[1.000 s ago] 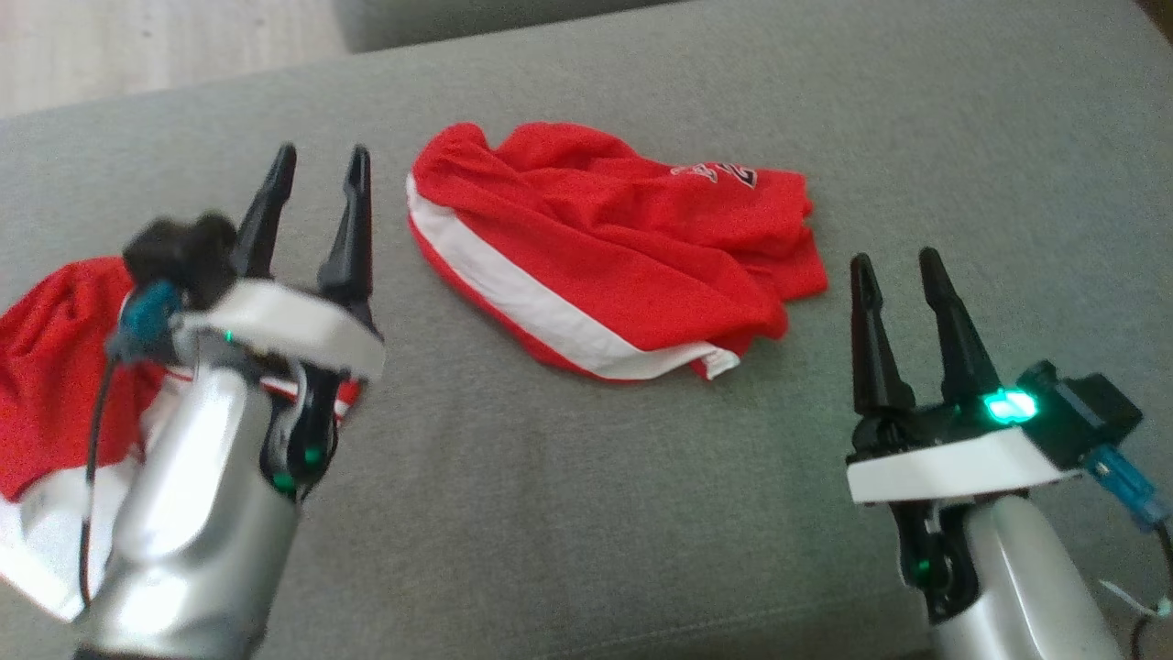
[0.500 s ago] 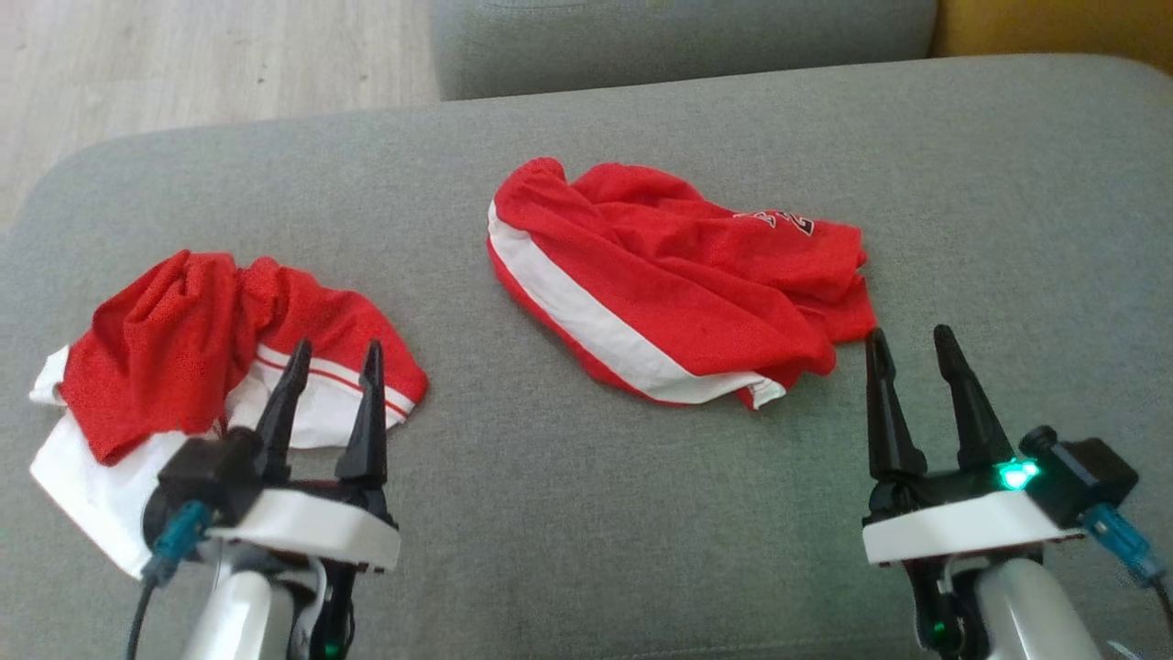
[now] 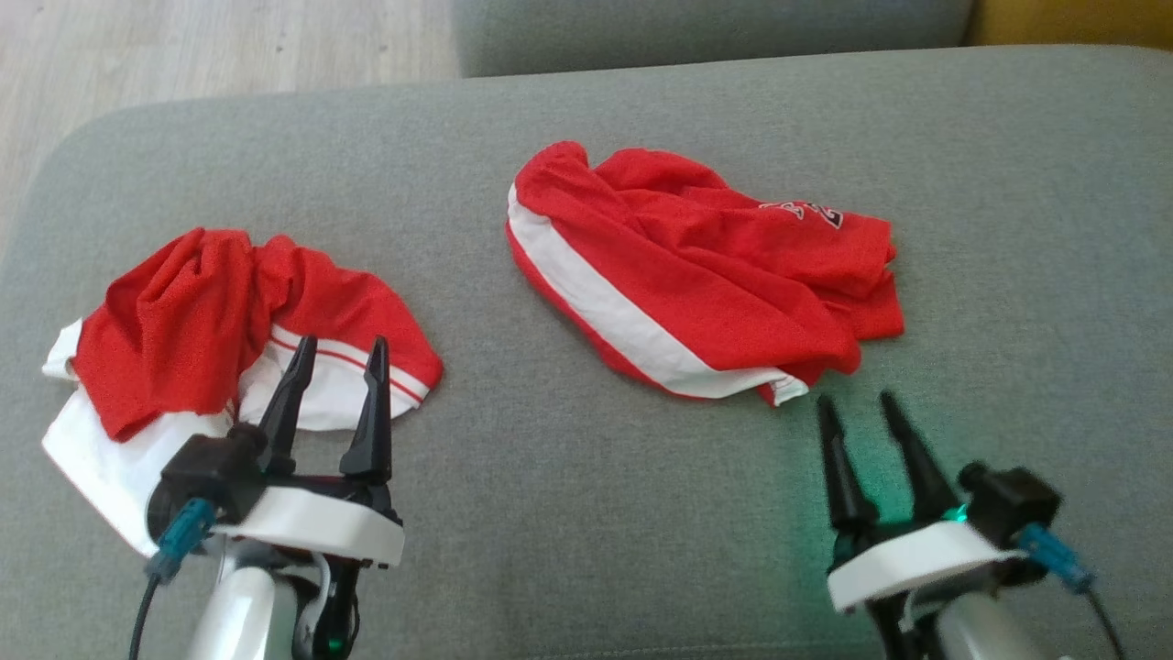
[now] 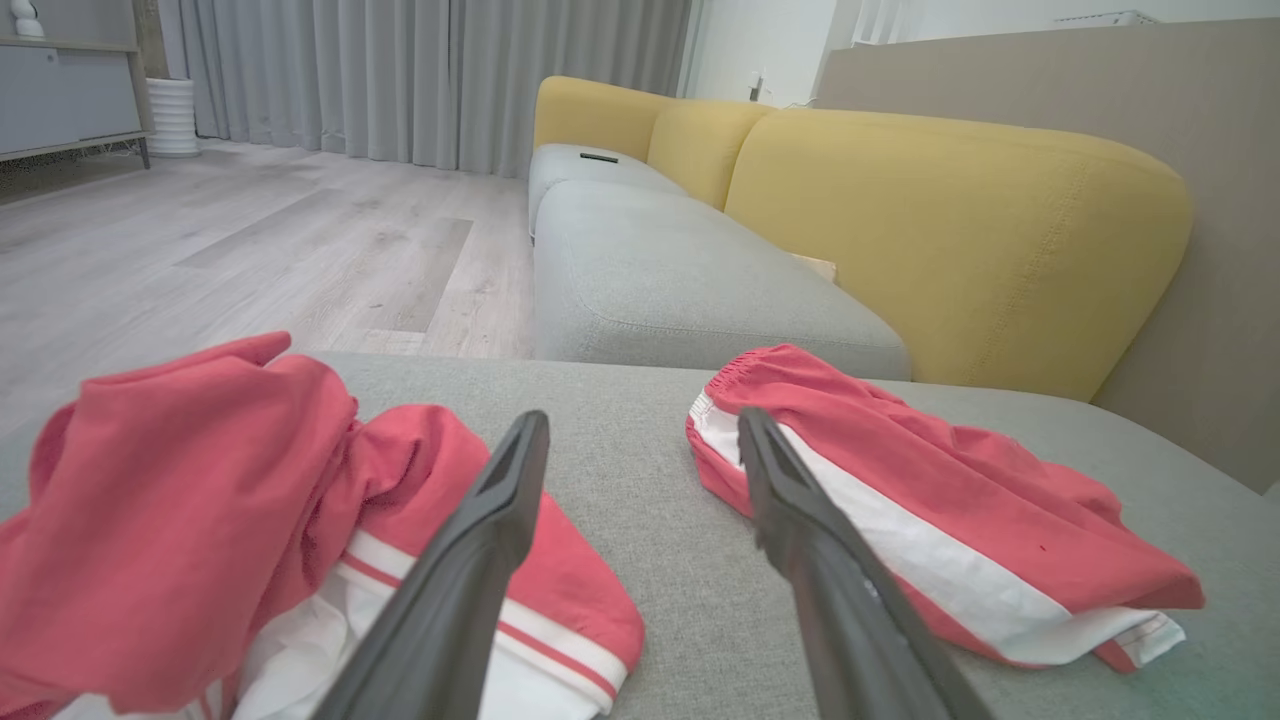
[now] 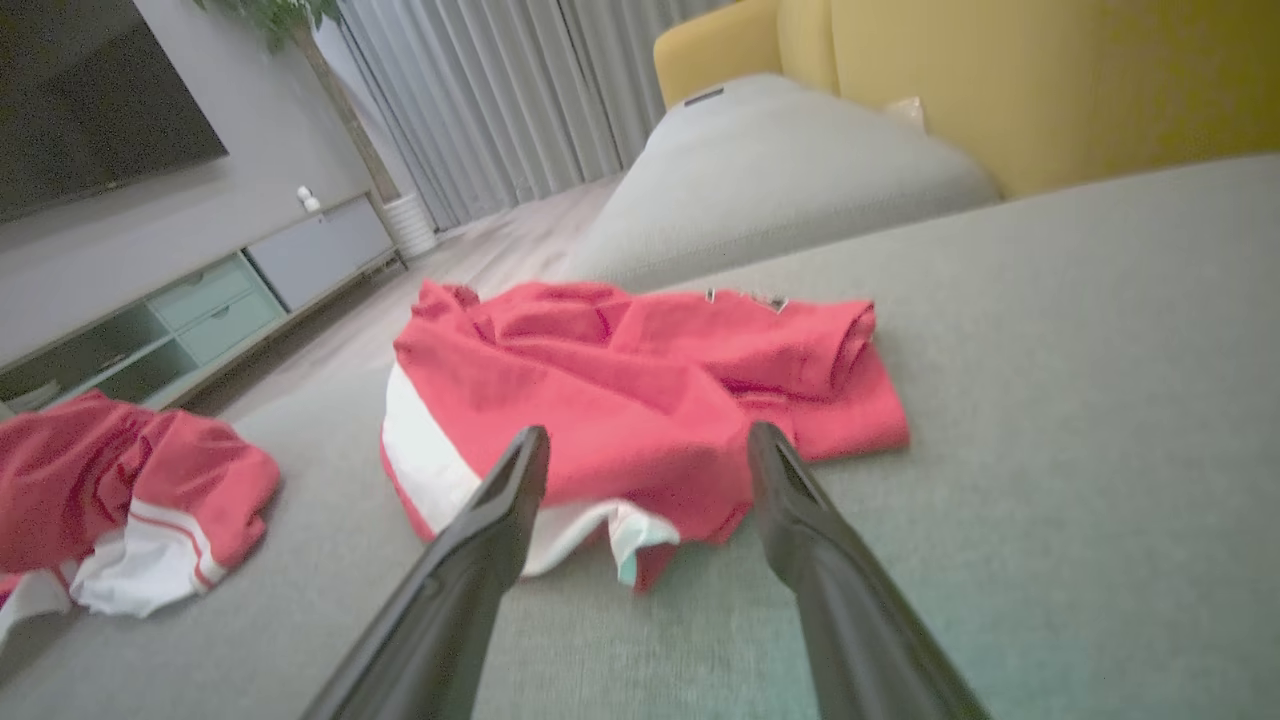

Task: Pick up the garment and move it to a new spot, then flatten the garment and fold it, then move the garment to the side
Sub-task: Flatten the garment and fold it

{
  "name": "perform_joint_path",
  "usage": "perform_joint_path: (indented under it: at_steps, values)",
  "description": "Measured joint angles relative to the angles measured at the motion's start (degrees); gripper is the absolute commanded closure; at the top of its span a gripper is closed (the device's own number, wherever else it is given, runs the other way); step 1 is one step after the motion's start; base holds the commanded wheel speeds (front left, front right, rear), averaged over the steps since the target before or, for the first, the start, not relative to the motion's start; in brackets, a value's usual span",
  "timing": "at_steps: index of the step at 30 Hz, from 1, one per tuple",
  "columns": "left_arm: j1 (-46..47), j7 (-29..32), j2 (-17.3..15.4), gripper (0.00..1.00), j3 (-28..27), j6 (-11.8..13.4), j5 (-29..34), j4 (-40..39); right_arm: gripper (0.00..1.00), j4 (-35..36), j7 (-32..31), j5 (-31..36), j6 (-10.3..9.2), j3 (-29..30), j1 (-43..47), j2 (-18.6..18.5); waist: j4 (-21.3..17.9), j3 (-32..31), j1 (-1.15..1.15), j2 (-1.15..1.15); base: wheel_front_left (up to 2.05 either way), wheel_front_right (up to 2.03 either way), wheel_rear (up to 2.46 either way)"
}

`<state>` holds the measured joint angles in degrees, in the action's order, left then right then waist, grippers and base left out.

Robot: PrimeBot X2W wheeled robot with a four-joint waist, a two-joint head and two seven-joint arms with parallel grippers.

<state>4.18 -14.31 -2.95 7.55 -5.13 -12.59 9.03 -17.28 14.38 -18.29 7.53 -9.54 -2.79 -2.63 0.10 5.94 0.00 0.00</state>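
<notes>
- Head view, seat cushion [image 3: 586,550]: a broad grey woven pad with a rounded far-left corner and wooden floor [image 3: 183,46] beyond it. If you carry cloth too far that way, a trailing hem can slide off the edge. Expect the coarse weave to drag on any fabric you smooth.
- Locate the garment [image 3: 696,293] at the centre of the cushion, crumpled, just beyond the right gripper [image 3: 856,400]. It is a limp red mesh-like knit with a broad white side stripe [image 3: 623,321] and dark lettering [image 3: 806,213] at its far edge. The layers are bunched, so a shallow pinch may lift one layer only and leave the rest twisted. Judge this to be the piece to pick up.
- Note the second red garment [image 3: 211,339], heaped at the cushion's left, red over white panels with thin red lines. The left gripper [image 3: 342,344] overlaps it in this view, so a careless close could snag it.
- Read the left gripper as jaws wide, holding nothing.
- Read the right gripper as jaws wide and empty, tips near the garment's white-trimmed hem and apparently apart from it. Its long tapered dark fingers can dig into the cushion on too steep a descent
</notes>
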Motion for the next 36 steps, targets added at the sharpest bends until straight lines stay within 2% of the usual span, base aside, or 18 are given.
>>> perform_joint_path:
  at_steps: [5,9,15,25,36]
  values:
    - [0.71,0.0,0.11,0.0,0.31,-0.49,-0.12,0.52,0.0,-9.71,0.0,-3.96,0.0,-3.11,-1.64,-0.03,1.08,0.9,0.0,0.0,0.0,0.0,0.0]
    - [1.31,0.0,0.18,0.0,0.76,-0.49,-0.12,0.69,0.0,-13.57,0.0,-8.1,0.0,-5.81,-5.82,-0.01,2.02,1.64,0.0,0.0,0.0,0.0,0.0]
    - [2.08,0.0,0.19,0.0,0.92,-0.43,-0.12,1.25,0.0,-15.84,0.0,-8.96,0.01,-6.57,-9.52,-0.05,3.36,2.65,0.0,0.0,0.0,0.0,0.0]
    - [2.07,0.0,0.2,0.0,0.94,-0.41,-0.35,1.45,0.0,-18.57,0.0,-9.38,0.0,-6.14,-9.61,-0.07,3.73,3.16,0.0,0.0,0.0,0.0,0.0]
    - [2.42,0.0,0.21,0.0,1.51,-0.37,-0.67,1.58,0.0,-21.5,0.0,-6.21,0.0,-6.37,-12.89,-0.08,3.93,4.05,0.0,0.0,0.0,0.0,0.0]
